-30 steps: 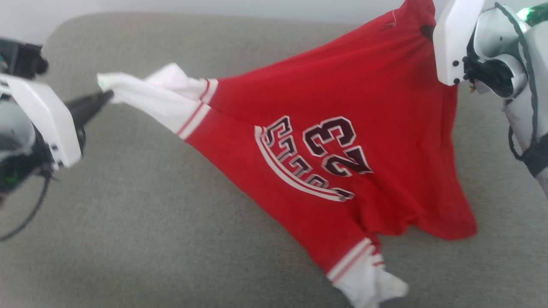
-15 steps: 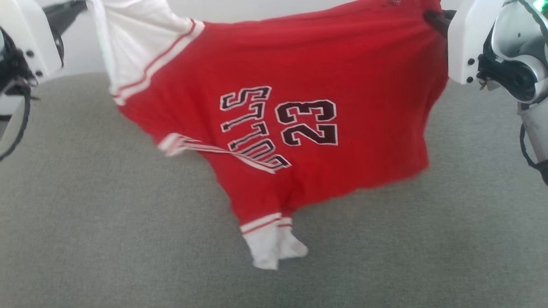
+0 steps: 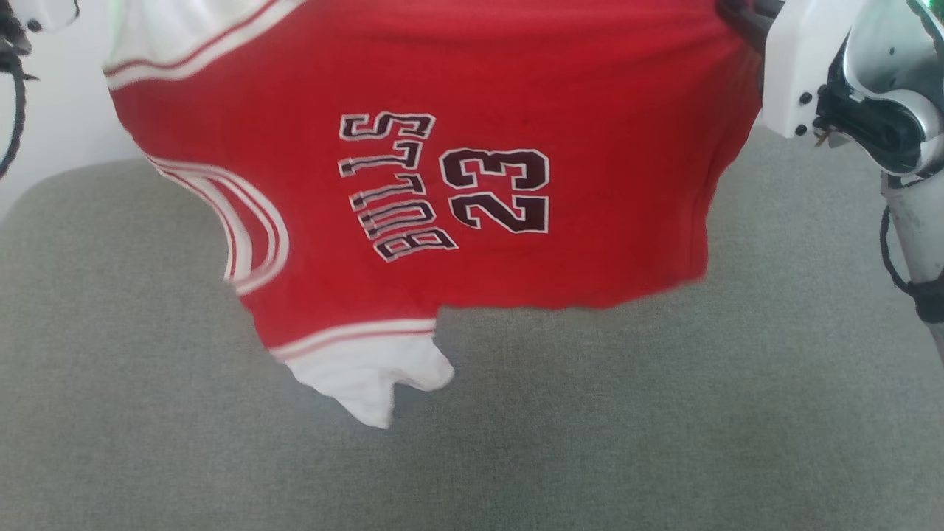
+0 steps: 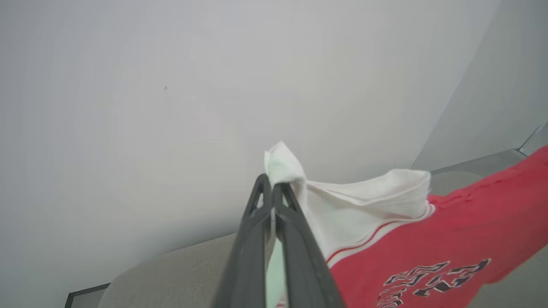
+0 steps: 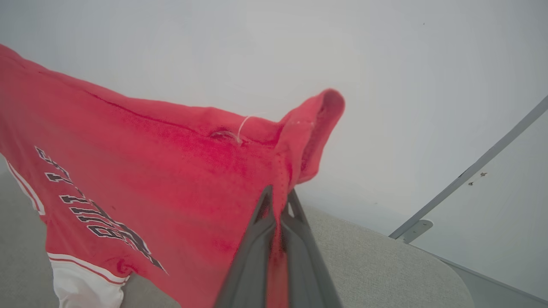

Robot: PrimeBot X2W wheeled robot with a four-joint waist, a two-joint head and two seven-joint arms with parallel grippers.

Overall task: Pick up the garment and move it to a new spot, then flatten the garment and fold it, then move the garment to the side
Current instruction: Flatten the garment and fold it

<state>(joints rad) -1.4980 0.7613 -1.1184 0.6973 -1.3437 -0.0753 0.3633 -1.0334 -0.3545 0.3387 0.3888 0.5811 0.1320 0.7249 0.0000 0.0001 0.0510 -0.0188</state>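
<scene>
The garment (image 3: 413,184), a red T-shirt with white sleeves and dark lettering, hangs stretched sideways in the air above the grey cushion (image 3: 516,442). In the left wrist view my left gripper (image 4: 270,186) is shut on the tip of one white sleeve (image 4: 342,205). My right gripper (image 5: 278,199) is shut on the red hem corner (image 5: 308,128) in the right wrist view; in the head view it (image 3: 737,18) sits at the upper right. The other white sleeve (image 3: 369,376) dangles lowest, just above the cushion.
The grey cushion (image 5: 385,261) spreads under the shirt with a rounded far edge. A pale wall (image 4: 171,107) rises behind it. A metal rail with a bracket (image 5: 413,229) runs along the wall at the right.
Both grippers have risen with the garment. It went from slack and slanted, partly on the cushion, to hanging spread out and clear of it. The left gripper climbed most.
</scene>
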